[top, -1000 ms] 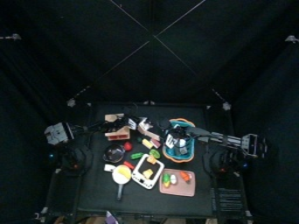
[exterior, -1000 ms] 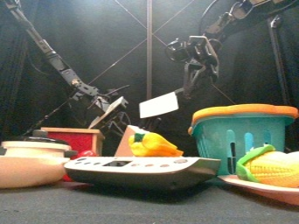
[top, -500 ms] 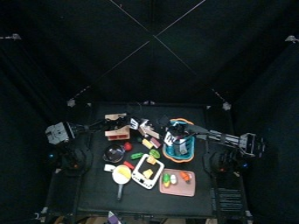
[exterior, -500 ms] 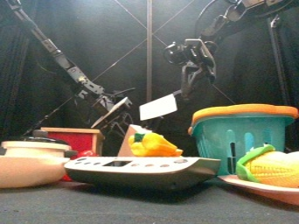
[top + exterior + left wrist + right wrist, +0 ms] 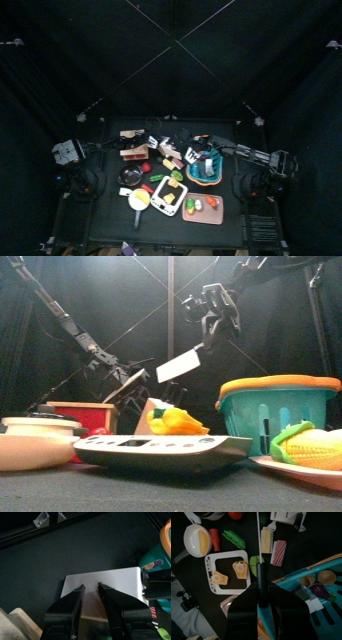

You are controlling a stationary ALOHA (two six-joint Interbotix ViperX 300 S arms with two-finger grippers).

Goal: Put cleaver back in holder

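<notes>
The right gripper (image 5: pixel 207 328) grips the cleaver (image 5: pixel 179 363) above the basket (image 5: pixel 275 408) and scale (image 5: pixel 160 449). The open left gripper (image 5: pixel 90 588) hovers by the holder (image 5: pixel 134 386). The cleaver has risen and tilted since before.

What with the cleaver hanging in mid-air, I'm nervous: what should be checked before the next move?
1. Right gripper shut on the white-bladed cleaver: ok.
2. Cleaver clear of the teal slatted basket: ok, raised above it.
3. Left gripper open: ok.
4. Blade over the tan wooden holder: not ok, off to its side.
5. Holder's slot free: cannot tell.
</notes>
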